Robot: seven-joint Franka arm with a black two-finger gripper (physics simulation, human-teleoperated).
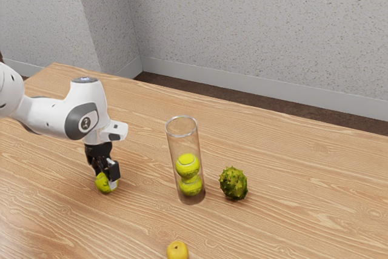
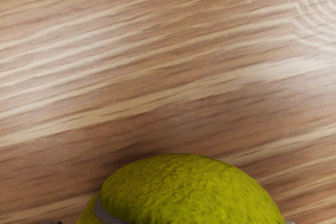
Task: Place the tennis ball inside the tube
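A tennis ball [image 1: 106,183] sits low at the wooden tabletop [image 1: 285,171], directly under the hand of the 1 robot arm [image 1: 83,115], within the reach of its black gripper [image 1: 107,179]. Whether the gripper is pinching the ball or merely straddling it, I cannot tell; in the wrist view the ball's fuzzy yellow-green top, with part of a grey seam, bulges up from the lower edge. The relation that matters is between this ball and the clear tube [image 1: 182,144], which stands well apart from it, toward the exterior view's right. The tube is upright, its long axis vertical and its round mouth [image 1: 182,126] facing up, higher than the ball. Inside, 2 more balls [image 1: 187,165] are stacked in the lower part, with room above them. The coming move therefore seems to call for 3 parts: a firm hold and a straight lift until the ball's underside clears the rim, a carry toward the exterior view's right, and a lowering centred over the mouth. Too low a carry could knock the tube over. Just beyond the tube, on its far side from the gripper, is a spiky green fruit [image 1: 233,183].
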